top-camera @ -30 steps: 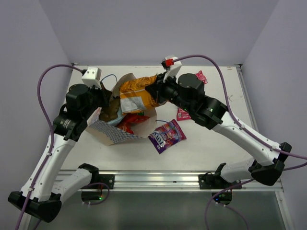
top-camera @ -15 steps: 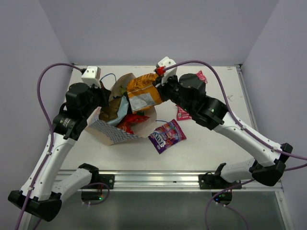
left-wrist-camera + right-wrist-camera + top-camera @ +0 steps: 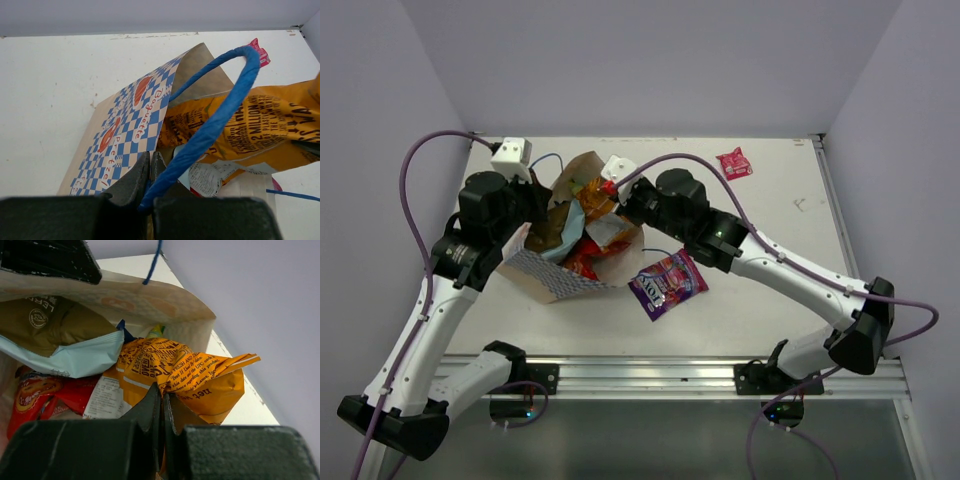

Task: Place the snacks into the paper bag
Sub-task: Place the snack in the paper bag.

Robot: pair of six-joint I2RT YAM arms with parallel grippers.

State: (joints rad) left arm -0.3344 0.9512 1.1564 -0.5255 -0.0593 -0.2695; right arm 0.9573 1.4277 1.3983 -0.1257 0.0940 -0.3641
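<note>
The paper bag (image 3: 552, 277) lies on its side, mouth toward the right, with a checkered outside (image 3: 127, 127) and a blue cord handle (image 3: 215, 117). My left gripper (image 3: 533, 213) is shut on the bag's rim by the handle (image 3: 150, 167) and holds the mouth up. My right gripper (image 3: 612, 203) is shut on the top fold of the orange chip bag (image 3: 192, 375), which lies in the bag's mouth (image 3: 260, 125). Inside the bag are a light-blue bag (image 3: 70, 357), a red cookie bag (image 3: 42, 392) and a brown pack (image 3: 55, 322). A purple pack (image 3: 667, 282) lies on the table by the bag.
A small pink packet (image 3: 733, 163) lies at the far right of the white table (image 3: 790, 260). The table's back wall and side walls stand close. Purple cables loop over both arms.
My right gripper has moved left and down with the orange chip bag, from above the bag into its mouth. The left gripper has held the bag's rim still.
</note>
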